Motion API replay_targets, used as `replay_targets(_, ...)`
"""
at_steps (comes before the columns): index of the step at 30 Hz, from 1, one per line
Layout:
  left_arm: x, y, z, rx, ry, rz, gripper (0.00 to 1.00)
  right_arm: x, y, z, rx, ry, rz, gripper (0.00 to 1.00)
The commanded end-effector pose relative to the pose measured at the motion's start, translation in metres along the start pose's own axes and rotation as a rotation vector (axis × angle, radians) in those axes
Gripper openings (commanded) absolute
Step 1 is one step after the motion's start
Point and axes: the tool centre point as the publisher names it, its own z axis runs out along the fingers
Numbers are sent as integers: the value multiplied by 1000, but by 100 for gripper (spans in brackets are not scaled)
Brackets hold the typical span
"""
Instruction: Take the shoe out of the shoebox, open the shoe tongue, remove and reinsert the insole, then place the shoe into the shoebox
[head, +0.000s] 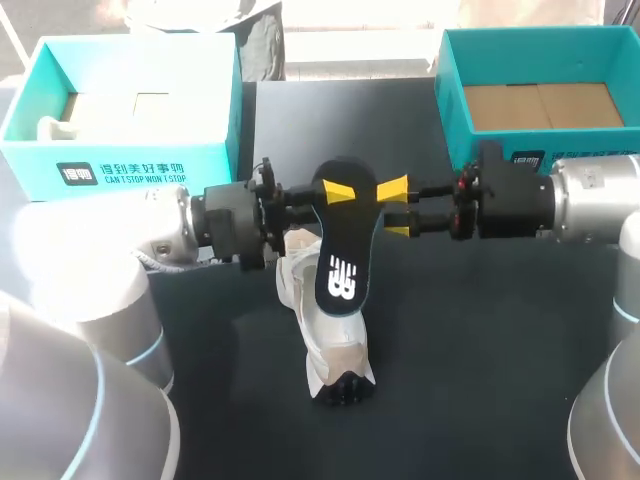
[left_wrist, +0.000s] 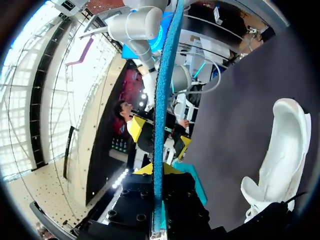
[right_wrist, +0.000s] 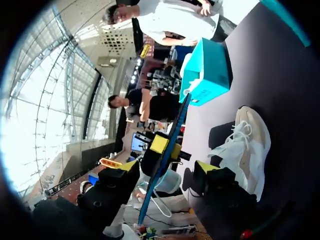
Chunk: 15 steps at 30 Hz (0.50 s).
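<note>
The left gripper (head: 338, 192) has its jaws pinched on the black insole (head: 340, 270), holding it above the white shoe (head: 335, 350) lying on the worktop (head: 480, 330). The right gripper (head: 396, 208) has wide jaws straddling the insole. Reinsertion looks next, so keep one firm grip and steer the free end into the shoe's opening.

Thin blue-edged dark insole (right_wrist: 179, 119), seen edge-on, stands between the right jaws, which are spread wide and clear of it, with the left arm's jaws pinching it just ahead; beside it a cream lace-up sneaker (right_wrist: 246, 150) lies on the dark bench (right_wrist: 280, 90), a teal cardboard shoebox (right_wrist: 207, 75) beyond.
</note>
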Motion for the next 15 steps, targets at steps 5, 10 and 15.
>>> replay_targets(5,3,-11,-24,41,19,-129,0,19,-3,-24,63,-101,-455,100)
replay_targets(10,3,-11,-24,41,19,-129,0,19,-3,-24,63,-101,-455,100)
replay_targets(15,3,-11,-24,41,19,-129,0,19,-3,-24,63,-101,-455,100)
